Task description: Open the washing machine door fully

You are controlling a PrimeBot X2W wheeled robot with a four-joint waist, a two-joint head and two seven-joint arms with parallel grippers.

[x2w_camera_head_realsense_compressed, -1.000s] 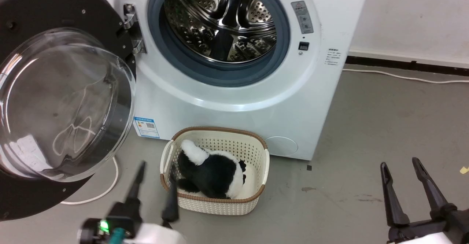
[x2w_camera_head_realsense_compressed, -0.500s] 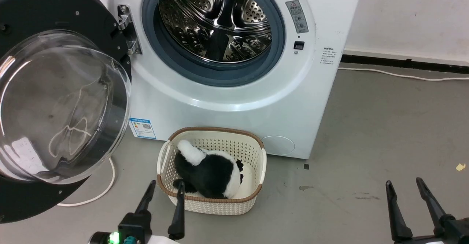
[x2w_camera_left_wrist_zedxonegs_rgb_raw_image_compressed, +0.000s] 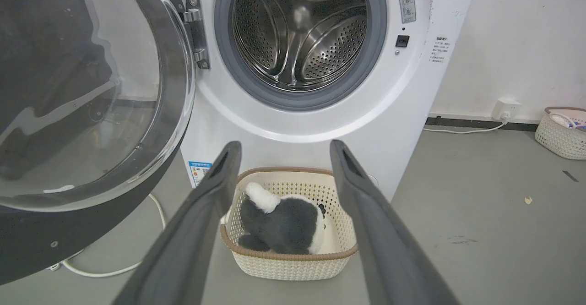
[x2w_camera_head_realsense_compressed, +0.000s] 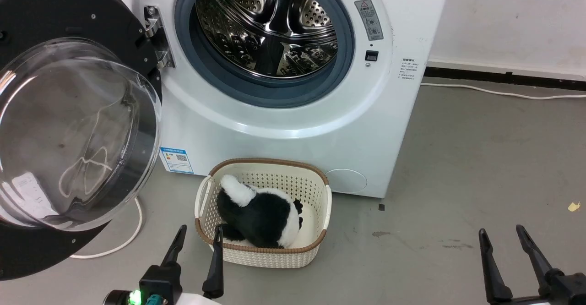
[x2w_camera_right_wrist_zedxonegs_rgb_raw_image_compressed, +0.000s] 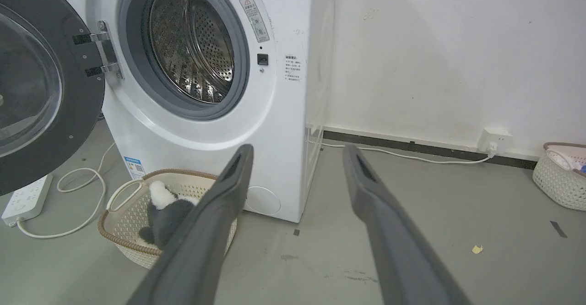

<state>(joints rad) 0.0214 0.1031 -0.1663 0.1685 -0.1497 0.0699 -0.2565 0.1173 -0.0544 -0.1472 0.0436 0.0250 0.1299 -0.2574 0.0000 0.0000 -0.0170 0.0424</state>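
The white washing machine (x2w_camera_head_realsense_compressed: 293, 126) (x2w_camera_left_wrist_zedxonegs_rgb_raw_image_compressed: 293, 126) (x2w_camera_right_wrist_zedxonegs_rgb_raw_image_compressed: 192, 140) stands ahead with its steel drum bare. Its glossy black door (x2w_camera_head_realsense_compressed: 27, 12) (x2w_camera_left_wrist_zedxonegs_rgb_raw_image_compressed: 27, 250) (x2w_camera_right_wrist_zedxonegs_rgb_raw_image_compressed: 82, 108) is swung wide to the left on a metal hinge (x2w_camera_head_realsense_compressed: 153, 35); the clear glass bowl (x2w_camera_head_realsense_compressed: 73, 135) bulges toward me. My left gripper (x2w_camera_head_realsense_compressed: 200, 232) (x2w_camera_left_wrist_zedxonegs_rgb_raw_image_compressed: 281, 147) hangs open low in front of the basket, apart from the door. At the lower right, over bare floor, my right gripper (x2w_camera_head_realsense_compressed: 500, 231) (x2w_camera_right_wrist_zedxonegs_rgb_raw_image_compressed: 297, 149) is open too. Neither holds anything.
A cream basket (x2w_camera_head_realsense_compressed: 316, 245) (x2w_camera_left_wrist_zedxonegs_rgb_raw_image_compressed: 341, 261) (x2w_camera_right_wrist_zedxonegs_rgb_raw_image_compressed: 114, 213) with a black-and-white plush toy (x2w_camera_head_realsense_compressed: 261, 215) sits on the floor before the washer. A white cable (x2w_camera_head_realsense_compressed: 123, 241) loops under the door; a power strip (x2w_camera_right_wrist_zedxonegs_rgb_raw_image_compressed: 23, 199) lies left. Another basket (x2w_camera_right_wrist_zedxonegs_rgb_raw_image_compressed: 561, 177) stands far right by the wall.
The head camera has shifted, so the whole scene sits a little further left. My left gripper has straightened and sits lower. The door stands at much the same wide angle.
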